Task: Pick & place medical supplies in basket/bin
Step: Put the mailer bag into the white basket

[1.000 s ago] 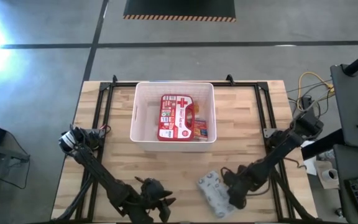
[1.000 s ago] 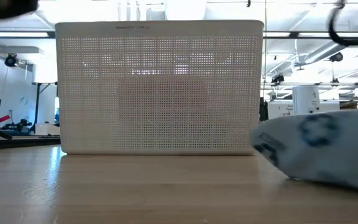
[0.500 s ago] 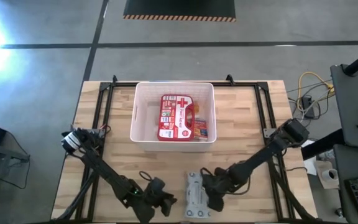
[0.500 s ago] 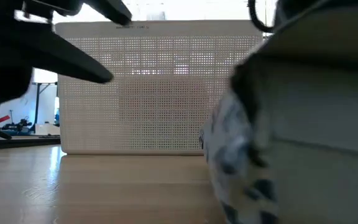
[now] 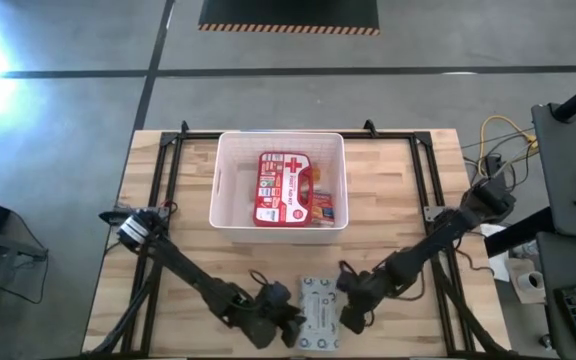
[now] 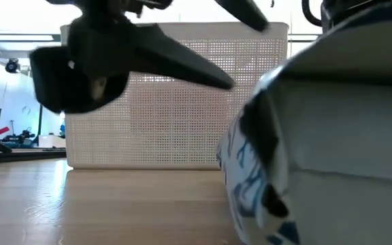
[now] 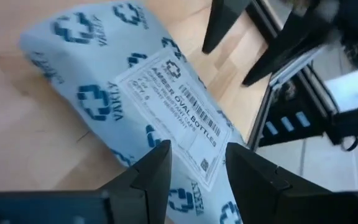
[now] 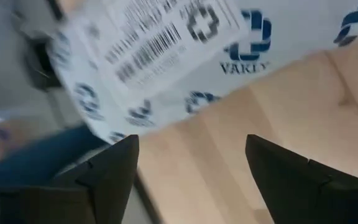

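Note:
The pale patterned soft pack (image 5: pixel 318 311) lies flat on the wood close to the table's near edge, its label facing up (image 7: pixel 166 99). My left gripper (image 5: pixel 290 322) is open at the pack's left side, its fingers reaching over the pack's edge (image 7: pixel 194 152). My right gripper (image 5: pixel 346 312) is wide open at the pack's right side; bare wood shows between its fingers and the pack (image 8: pixel 166 50). The white bin (image 5: pixel 230 180) stands farther back and holds the red first-aid case (image 5: pixel 283 187). My left gripper comes at the soft pack slanting down from the table's left, with its open fingers (image 7: pixel 157 168) over the pack's near-left part (image 7: pixel 135 140). I cannot tell whether they touch it. The pack lies flat on the table.
Black frame rails (image 5: pixel 158 200) run along both sides of the table. Bare wood lies between the pack and the bin. A small red-white box (image 5: pixel 324 206) sits beside the case in the bin. In the low view the bin's perforated wall (image 6: pixel 175 95) stands behind both arms.
The right gripper swept toward the table's left, and the soft pack slid left with it and turned from slanting to lengthwise near-to-far. The right gripper has since backed slightly right. The left gripper has moved right along the near edge up to the pack.

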{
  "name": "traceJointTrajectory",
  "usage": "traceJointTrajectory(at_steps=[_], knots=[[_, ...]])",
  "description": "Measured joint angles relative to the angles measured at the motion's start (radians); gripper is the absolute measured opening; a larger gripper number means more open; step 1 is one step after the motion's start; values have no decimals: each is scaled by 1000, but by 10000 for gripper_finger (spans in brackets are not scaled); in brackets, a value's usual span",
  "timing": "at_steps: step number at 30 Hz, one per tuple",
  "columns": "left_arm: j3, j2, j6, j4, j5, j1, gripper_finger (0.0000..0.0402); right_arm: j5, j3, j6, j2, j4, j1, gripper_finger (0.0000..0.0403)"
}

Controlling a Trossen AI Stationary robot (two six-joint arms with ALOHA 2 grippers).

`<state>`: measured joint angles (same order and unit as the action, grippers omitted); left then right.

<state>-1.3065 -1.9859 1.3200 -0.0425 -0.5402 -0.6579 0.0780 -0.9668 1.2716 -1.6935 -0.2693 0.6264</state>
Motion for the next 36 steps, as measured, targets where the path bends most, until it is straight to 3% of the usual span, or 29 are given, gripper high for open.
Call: traceJointTrajectory(at_steps=[6, 10, 17, 29, 36], knots=[[-26, -41, -36, 15, 9, 9, 134, -30, 191, 184, 50, 378, -1, 302], [-4, -41, -55, 29, 11, 17, 134, -59, 263, 283, 37, 508, 7, 303], [47, -42, -55, 30, 20, 63, 134, -134, 309, 346, 29, 521, 11, 306], [95, -37, -55, 16, 151, 121, 134, -188, 272, 337, 20, 565, 9, 304], [132, -38, -39, 13, 196, 120, 133, -125, 272, 331, 51, 472, 33, 306]])
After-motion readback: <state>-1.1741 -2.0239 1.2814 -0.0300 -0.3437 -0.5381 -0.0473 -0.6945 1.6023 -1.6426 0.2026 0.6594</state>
